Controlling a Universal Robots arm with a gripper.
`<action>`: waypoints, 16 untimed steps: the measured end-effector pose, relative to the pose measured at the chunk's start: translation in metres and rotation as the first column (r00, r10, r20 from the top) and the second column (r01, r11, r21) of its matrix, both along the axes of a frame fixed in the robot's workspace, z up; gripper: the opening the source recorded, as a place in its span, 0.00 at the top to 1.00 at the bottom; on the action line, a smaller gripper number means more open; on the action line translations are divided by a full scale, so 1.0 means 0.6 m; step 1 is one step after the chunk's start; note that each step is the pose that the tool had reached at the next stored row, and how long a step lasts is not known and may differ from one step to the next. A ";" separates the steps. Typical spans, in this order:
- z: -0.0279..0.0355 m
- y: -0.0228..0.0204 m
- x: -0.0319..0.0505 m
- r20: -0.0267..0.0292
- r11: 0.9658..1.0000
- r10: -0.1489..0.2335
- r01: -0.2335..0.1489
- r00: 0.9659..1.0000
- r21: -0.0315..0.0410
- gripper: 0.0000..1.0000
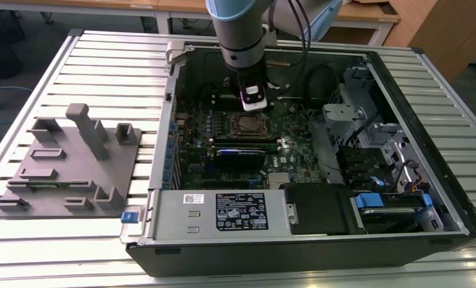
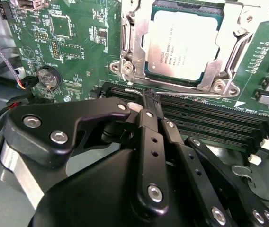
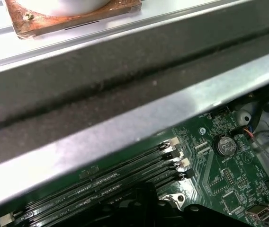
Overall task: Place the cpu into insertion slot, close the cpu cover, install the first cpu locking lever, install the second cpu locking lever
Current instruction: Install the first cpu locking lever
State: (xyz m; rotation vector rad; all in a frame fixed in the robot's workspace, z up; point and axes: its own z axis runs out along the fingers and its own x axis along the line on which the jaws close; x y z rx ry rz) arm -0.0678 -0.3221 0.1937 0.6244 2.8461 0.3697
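Nearest in the second wrist view, the tool (image 2: 149, 97) has its fingers pressed together on the thin wire lever (image 2: 191, 92) just beside the cover (image 2: 130, 52). The cpu (image 2: 184, 45) sits in the slot (image 1: 249, 125), cover down. The lever looks springy and slippery; hold it near its end.

In the second wrist view the gripper (image 2: 149, 97) body blocks your sight of the memory slots (image 2: 210, 120) along their near stretch, and whether its fingertips touch the thin wire lever (image 2: 182, 92) you cannot tell. The cpu (image 2: 184, 45) and the cover (image 2: 130, 42) around it run off that picture's upper edge. In the exterior view the arm (image 1: 242, 42) is cut by the frame's edge and the socket (image 1: 250, 125) is small but can be made out. In the first wrist view the case wall (image 3: 125, 90) hides much of the board (image 3: 229, 184).
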 end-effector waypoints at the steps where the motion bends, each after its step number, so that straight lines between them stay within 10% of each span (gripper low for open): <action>1: 0.000 0.0000 -0.001 0.001 1.000 0.000 0.000 1.000 0.001 0.89; 16: -0.005 0.0000 -0.008 0.012 1.000 0.000 0.000 1.000 0.008 0.89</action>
